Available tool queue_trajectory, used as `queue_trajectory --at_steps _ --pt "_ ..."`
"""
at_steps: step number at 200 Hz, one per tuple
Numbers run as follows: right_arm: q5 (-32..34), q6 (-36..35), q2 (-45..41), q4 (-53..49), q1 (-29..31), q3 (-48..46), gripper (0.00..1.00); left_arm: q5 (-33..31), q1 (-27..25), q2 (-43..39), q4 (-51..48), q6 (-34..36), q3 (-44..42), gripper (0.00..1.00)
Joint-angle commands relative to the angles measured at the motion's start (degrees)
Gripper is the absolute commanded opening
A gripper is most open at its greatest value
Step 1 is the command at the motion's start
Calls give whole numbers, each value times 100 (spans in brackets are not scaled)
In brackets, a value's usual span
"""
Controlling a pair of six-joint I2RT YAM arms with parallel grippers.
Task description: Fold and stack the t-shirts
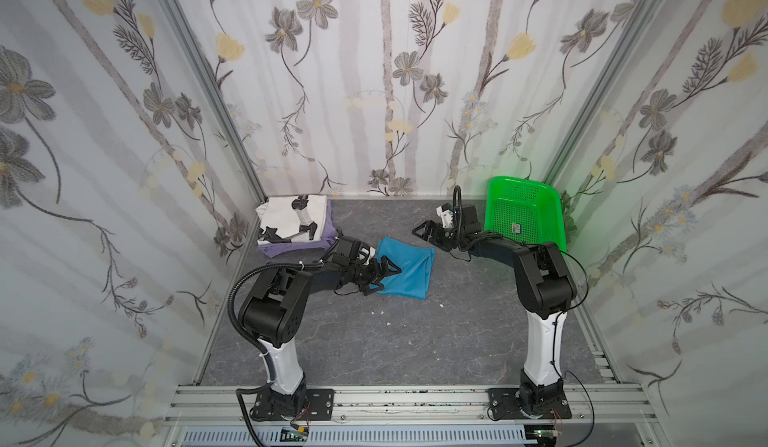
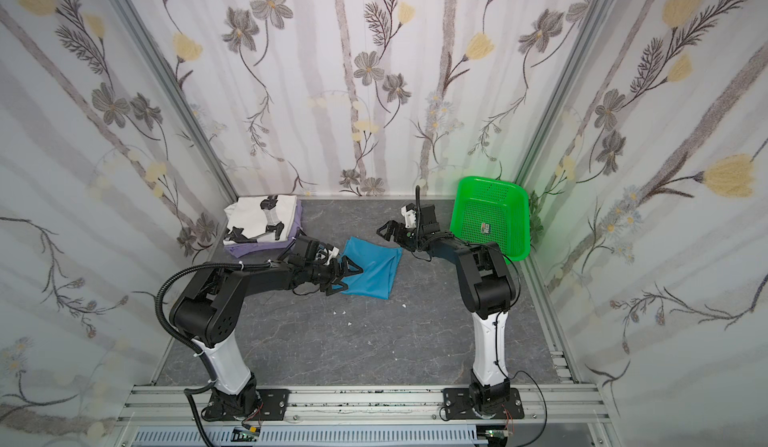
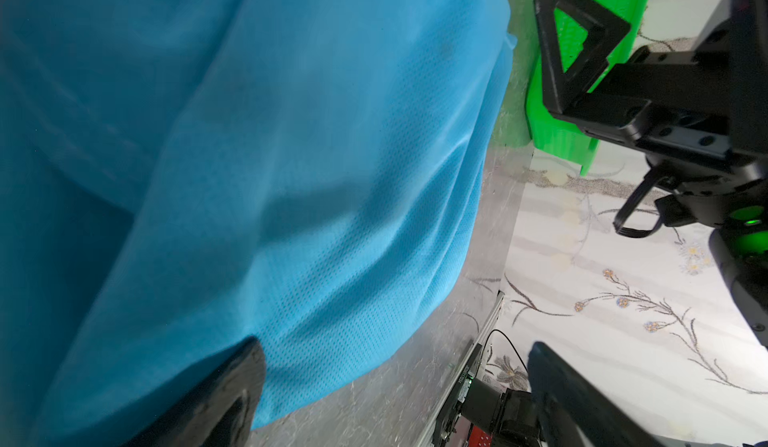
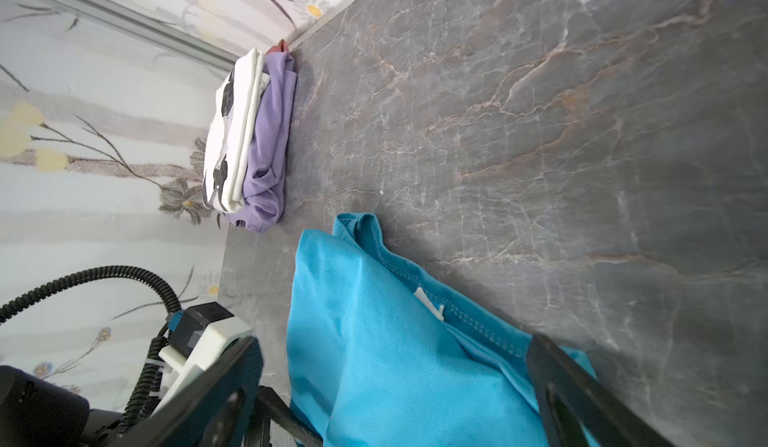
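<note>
Far left, in corner: white printed shirt (image 1: 286, 216) atop lavender shirt (image 1: 282, 251), well apart from teal shirt (image 1: 411, 270). My left tool (image 1: 388, 278): jaws apart at teal shirt's left edge; contact unclear. Bare counter (image 1: 374, 341) in front of teal shirt. My right tool (image 1: 422, 239): jaws apart, empty, beyond its far-right corner. Green basket (image 1: 519, 212) further right. White tag (image 4: 430, 303) seen only in right wrist view.

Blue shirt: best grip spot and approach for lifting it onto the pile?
Probably its left edge, near the front corner. The blue shirt lies flat in layers, so pinch that edge from the left, low along the table. The open left gripper sits there. The far edge, by the tag, looks loose and may unfold.
</note>
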Motion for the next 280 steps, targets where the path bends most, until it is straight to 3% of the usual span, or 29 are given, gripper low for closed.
queue_trajectory --at_steps 1,39,73,96,139,172,228,249,264,280 --pt "-227 -571 -305 -311 91 46 100 -52 -11 -292 -59 -110 -75 100" --pt "-755 -408 -931 262 348 -907 100 -8 28 -746 -412 152 625 100" --pt "-1435 -51 -675 705 558 -1124 100 228 91 -341 569 -557 792 100" --pt "-1373 101 -412 779 686 -1133 100 244 -3 -242 858 -695 522 100" --pt "-944 1306 160 2076 241 -1243 100 119 -24 -145 1246 -809 -308 100" --pt "-770 1170 176 1870 -12 -882 100 219 -11 -11 1499 -903 -469 100" --pt "-494 606 -733 1300 22 -1390 100 77 466 127 -28 -50 965 100" --pt "-217 390 -888 882 55 -1520 100 -364 552 365 -1048 556 1647 100" --pt "430 58 -1018 140 150 -1463 100 -611 540 578 -1812 938 2123 100" --pt "1624 -332 -1210 -802 340 -1318 100 -803 516 743 -2369 1251 2434 100"
